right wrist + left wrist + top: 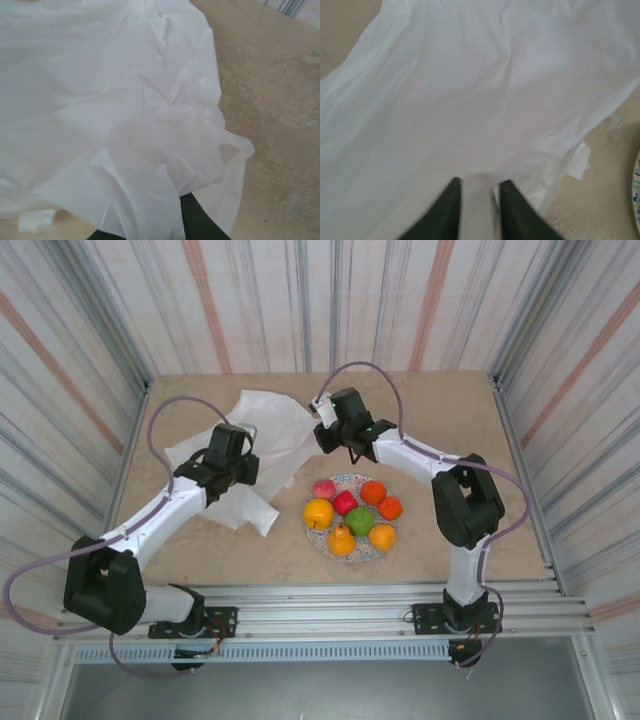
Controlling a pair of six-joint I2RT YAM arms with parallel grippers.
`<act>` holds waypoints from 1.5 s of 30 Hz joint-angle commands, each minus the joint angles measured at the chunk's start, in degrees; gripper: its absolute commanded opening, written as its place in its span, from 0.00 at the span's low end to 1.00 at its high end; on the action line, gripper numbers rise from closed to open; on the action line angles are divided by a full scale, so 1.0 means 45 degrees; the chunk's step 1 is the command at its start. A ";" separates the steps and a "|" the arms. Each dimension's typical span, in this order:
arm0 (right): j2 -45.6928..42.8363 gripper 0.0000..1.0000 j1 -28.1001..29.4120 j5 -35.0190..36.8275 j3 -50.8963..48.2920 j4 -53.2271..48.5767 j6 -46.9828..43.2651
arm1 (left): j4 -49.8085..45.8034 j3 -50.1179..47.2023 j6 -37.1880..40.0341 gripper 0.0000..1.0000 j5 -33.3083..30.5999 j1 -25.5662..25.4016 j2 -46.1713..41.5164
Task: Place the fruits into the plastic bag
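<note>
Surroundings: striped corrugated walls close in a beige stone-look bench (455,405), with a metal rail along the bottom of the overhead frame.
Plastic bag: the plastic bag (262,435) lies crumpled and white in the upper left of the bench, left of and above the plate.
Plate: a speckled plate (350,482) sits at the lower centre of the overhead frame, just clear of the bag's lower right corner.
Fruits: the fruits (359,521) are all on the plate. A green one is in the middle, pink and red ones are to its upper left, and orange and yellow ones ring the rest.
Left claw: the left claw (479,182) is at the bag's left part. Its dark fingers (451,210) stand narrowly apart with blurred white film between them, and I cannot tell whether they pinch it.
Right claw: the right claw (328,432) is at the bag's right edge, above the plate. In the wrist view the film gathers into a bunch at the claw and covers all but parts of both dark fingers (196,220), so it is gripping the bag.
Bag edge: a loose lobe hangs at the right of that bunch, over bare bench.
</note>
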 commanded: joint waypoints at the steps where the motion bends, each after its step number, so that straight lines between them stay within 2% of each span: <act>1: -0.0645 0.15 0.0061 -0.0506 0.0557 -0.1060 0.1223 | 0.0554 -0.0077 0.0378 0.45 0.1020 -0.0145 -0.0704; 3: -0.0660 0.14 0.0052 -0.0440 0.0909 -0.1522 0.1579 | 0.0648 0.0028 0.0639 0.55 0.1304 -0.0352 -0.0791; 6: -0.0718 0.13 0.0051 -0.0869 0.1399 -0.1945 0.2416 | 0.0685 0.0196 0.1140 0.68 0.0857 -0.0993 -0.0687; 9: -0.0823 0.13 0.0051 -0.1232 0.1620 -0.2135 0.3124 | 0.0805 0.0332 0.1703 0.76 0.0255 -0.1503 -0.0386; 13: -0.1019 0.13 0.0052 -0.1327 0.1610 -0.2174 0.3722 | 0.0850 0.0586 0.1840 0.81 0.0262 -0.1547 0.0357; 17: -0.1146 0.13 0.0042 -0.1493 0.1452 -0.2040 0.4012 | 0.0900 0.0947 0.1947 0.81 -0.0128 -0.1545 0.1225; 23: -0.1135 0.13 -0.0027 -0.1053 0.1394 -0.1803 0.4076 | 0.0243 0.2050 0.1827 0.45 -0.0096 -0.1328 0.2471; 29: -0.0647 0.14 -0.0289 -0.0765 0.1641 -0.1867 0.4320 | 0.1071 0.1563 0.1353 0.10 0.0202 -0.1165 0.1513; 31: -0.0669 0.20 -0.0281 -0.0928 0.1710 -0.1775 0.4350 | 0.1014 0.1667 0.1077 0.02 0.0575 -0.0875 0.1098; 33: -0.0908 0.28 -0.0312 -0.1064 0.1886 -0.1815 0.4353 | 0.0559 0.2067 0.0777 0.00 0.1120 -0.0514 0.0701; 36: -0.1531 0.57 -0.0414 -0.1653 0.2058 -0.1878 0.4369 | -0.0420 0.2661 0.0621 0.00 0.1071 -0.0371 0.0179; 39: -0.2455 0.77 -0.0455 -0.2375 0.1756 -0.1853 0.4277 | -0.0838 0.2823 0.0348 0.00 0.1186 -0.0081 -0.0162; 44: -0.4945 1.00 -0.0455 -0.2851 -0.0253 -0.0730 0.3947 | -0.1890 0.3629 -0.0487 0.00 0.2395 0.0875 -0.0131; 45: -0.5408 0.99 -0.0460 -0.2808 -0.0590 -0.0623 0.3800 | -0.2140 0.3821 -0.0604 0.00 0.2479 0.0954 -0.0087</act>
